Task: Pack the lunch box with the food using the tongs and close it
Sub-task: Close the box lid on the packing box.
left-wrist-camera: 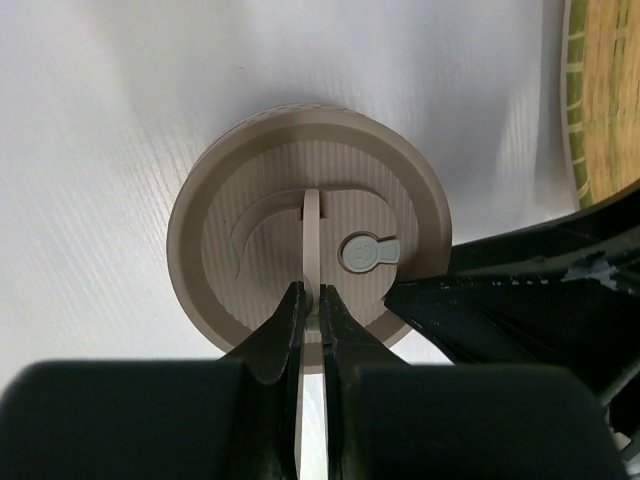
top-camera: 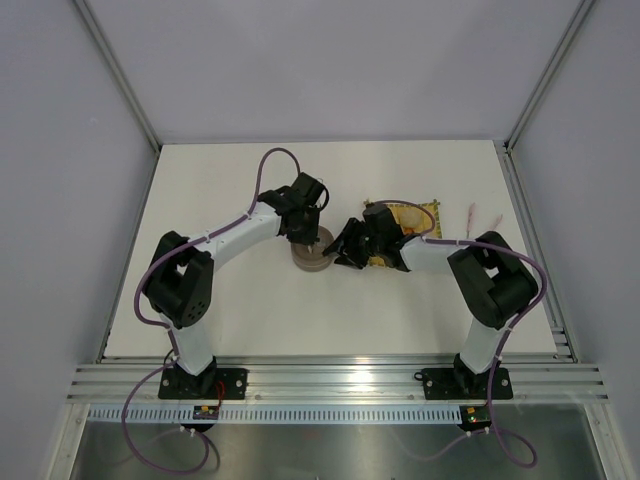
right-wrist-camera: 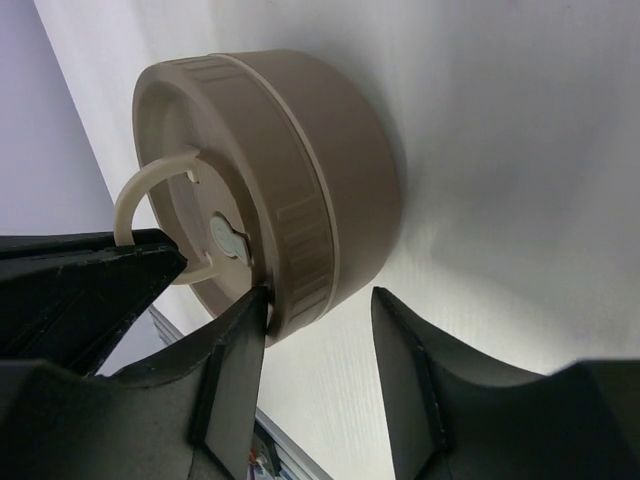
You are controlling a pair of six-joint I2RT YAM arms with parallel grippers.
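My left gripper (left-wrist-camera: 312, 300) is pinched fully together on the thin ring handle (left-wrist-camera: 311, 225), which stands upright from the middle of the lid (left-wrist-camera: 250, 190). In the left wrist view the two fingertips meet on either side of the handle's near end. The lid is round, tan and finely ribbed, with a small grey tab (left-wrist-camera: 366, 252) just beside the handle. It sits on the lunch box (right-wrist-camera: 340, 140), whose round tan body rests on the white table (top-camera: 240, 310) near the centre, directly under the left gripper. My right gripper (right-wrist-camera: 320, 300) comes in from the other side with its jaws standing apart and nothing clamped between them. One fingertip (right-wrist-camera: 255, 305) lies right at the lid's rim, though I cannot tell whether it touches, and the other is clear of the box's side wall. In the overhead view the two grippers sit close together on either side of the box. Behind the right gripper a yellow woven mat (top-camera: 418, 213) lies flat on the table.
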